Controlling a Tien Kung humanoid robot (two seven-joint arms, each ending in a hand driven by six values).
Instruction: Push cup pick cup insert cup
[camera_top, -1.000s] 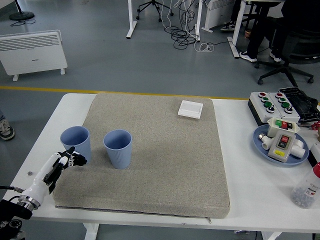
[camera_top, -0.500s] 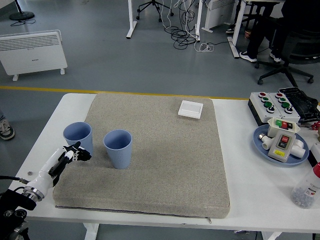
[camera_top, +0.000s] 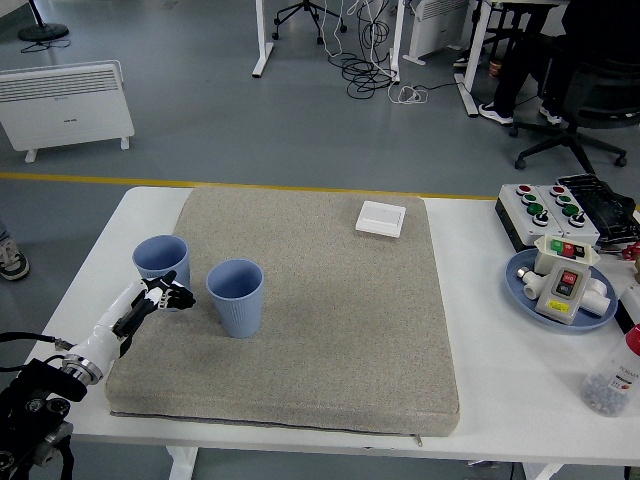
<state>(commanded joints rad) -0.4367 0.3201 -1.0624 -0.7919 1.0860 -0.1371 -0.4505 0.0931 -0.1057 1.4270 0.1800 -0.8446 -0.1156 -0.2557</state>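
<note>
Cup one (camera_top: 160, 260) sits just behind the left robot hand (camera_top: 165, 297), fingers loosely curled on nothing, cup two (camera_top: 235, 297) off its right.

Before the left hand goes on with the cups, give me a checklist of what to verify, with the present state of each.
1. Both cups upright: left cup and right cup stand mouth up: ok.
2. Cups apart, not nested: ok.
3. Left hand at left cup's near side: ok.
4. Hand actually touching the cup: cannot tell.
5. Mat bare right of the cups except for a small white dish at the back: ok.
6. Right arm out of the way, not in view: ok.
</note>
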